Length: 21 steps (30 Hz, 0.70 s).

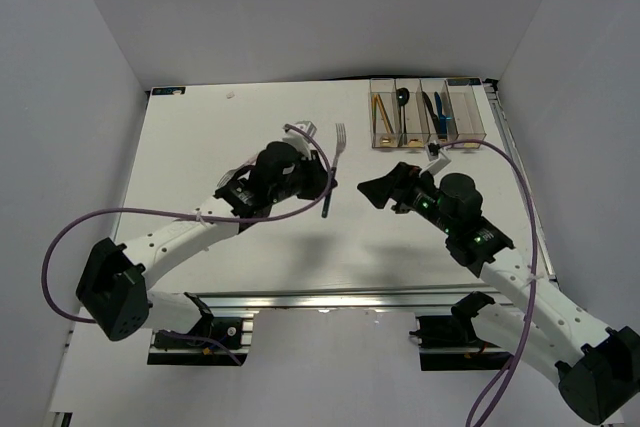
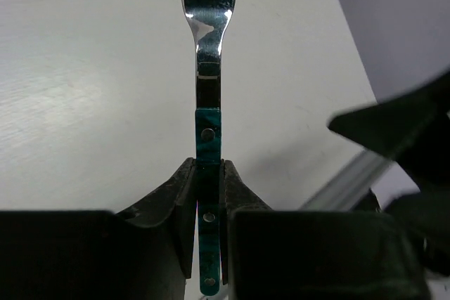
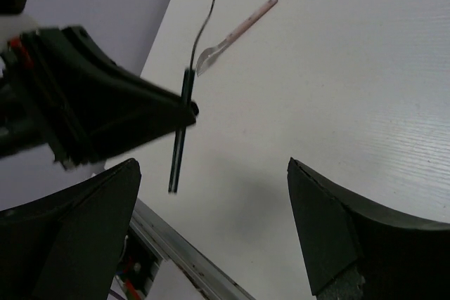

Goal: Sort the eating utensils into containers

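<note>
Clamping the teal handle of the fork (image 2: 209, 40) in a narrow grip, the left pincer (image 2: 209, 173) holds it tines-forward above the white desk (image 1: 200, 147), while the right pincer (image 3: 212, 166) stands wide and holds nothing, near the row of clear bins (image 1: 428, 112) at the desk's far right.
</note>
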Motion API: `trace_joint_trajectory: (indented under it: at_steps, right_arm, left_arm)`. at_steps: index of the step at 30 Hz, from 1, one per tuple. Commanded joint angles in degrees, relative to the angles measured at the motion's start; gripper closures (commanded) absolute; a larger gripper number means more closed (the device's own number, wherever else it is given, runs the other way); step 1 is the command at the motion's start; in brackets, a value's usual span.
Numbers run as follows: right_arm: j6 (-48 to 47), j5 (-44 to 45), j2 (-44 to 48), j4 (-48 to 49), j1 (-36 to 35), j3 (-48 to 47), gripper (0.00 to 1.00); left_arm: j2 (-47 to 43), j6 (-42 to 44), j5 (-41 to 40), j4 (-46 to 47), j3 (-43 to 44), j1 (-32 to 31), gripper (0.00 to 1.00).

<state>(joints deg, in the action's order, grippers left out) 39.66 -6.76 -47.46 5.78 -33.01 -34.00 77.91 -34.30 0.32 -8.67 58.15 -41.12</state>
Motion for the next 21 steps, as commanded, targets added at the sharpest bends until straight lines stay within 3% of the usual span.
trace_joint_trajectory:
  at_steps: [1, 5, 16, 21]
  right_arm:
    - [4.90, 2.81, -0.96, 6.17, 0.14, -2.82, 0.11]
    - [5.69, 4.74, -4.65, 2.66, 0.14, -6.95, 0.14]
    - [8.68, 3.08, -8.43, 4.42, 0.06, -8.19, 0.24]
    - [10.96, 2.72, -10.63, 2.49, 0.06, -7.93, 0.39]
  left_arm:
    - [-3.81, 3.02, 6.97, 7.52, -2.77, -2.73, 1.00]
    - [-3.64, 3.01, 6.10, 7.18, -2.34, -6.59, 1.00]
    - [-0.48, 3.72, 3.37, 5.85, 1.79, -11.87, 1.00]
    - [0.31, 3.89, 2.50, 6.03, 3.46, -12.40, 1.00]
